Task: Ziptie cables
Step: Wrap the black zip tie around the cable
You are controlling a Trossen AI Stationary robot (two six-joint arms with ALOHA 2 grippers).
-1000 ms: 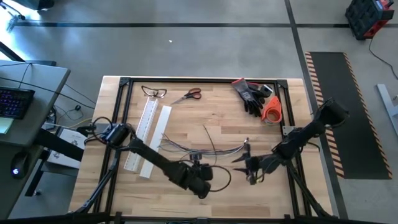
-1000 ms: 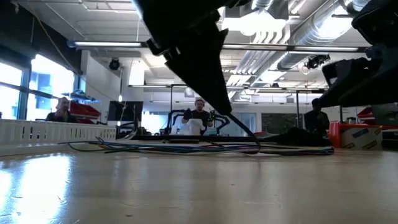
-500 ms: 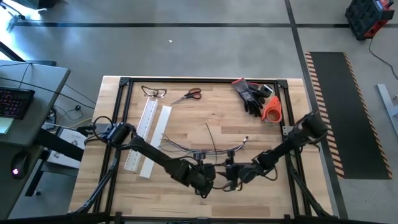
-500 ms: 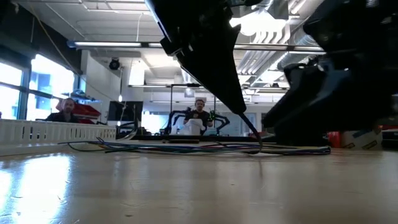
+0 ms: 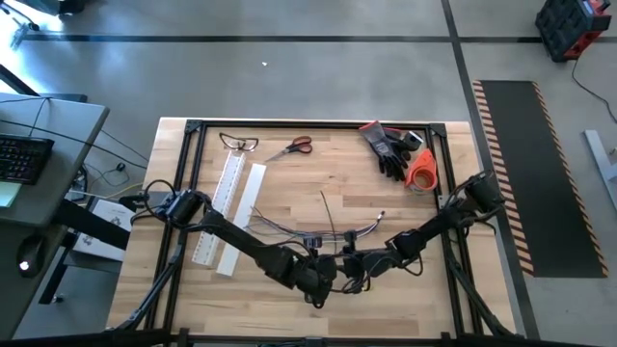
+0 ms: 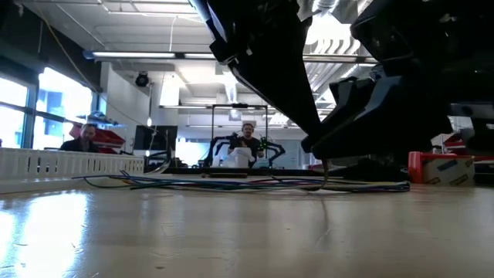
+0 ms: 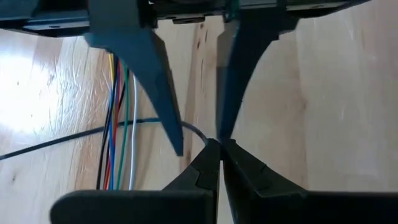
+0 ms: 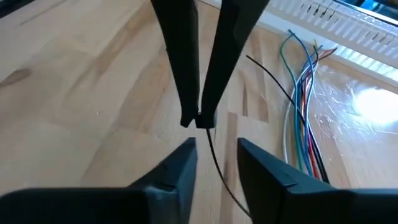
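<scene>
- Cables [image 5: 289, 229] lie as a loose bundle at lower centre of the high view, thin flexible strands in blue, green, red, white and black, ends fanning toward the white slotted channel [image 5: 224, 202].
- Nearest the front table edge, the left gripper [image 5: 333, 273] pinches a thin black ziptie strip [image 8: 214, 152] at its tip, fingers fully closed on it.
- Just beside it, the right gripper [image 5: 355, 265] faces the left one, jaws narrow with a gap left, straddling the strip but not yet clamped.
- Judged step: handing the strip across; the right jaws should close squarely on it before the left lets go.
- Farther back on the pale wood table [image 5: 328, 173] sit scissors [image 5: 292, 147], dark gloves [image 5: 390, 149] and an orange tape roll [image 5: 421, 171].
</scene>
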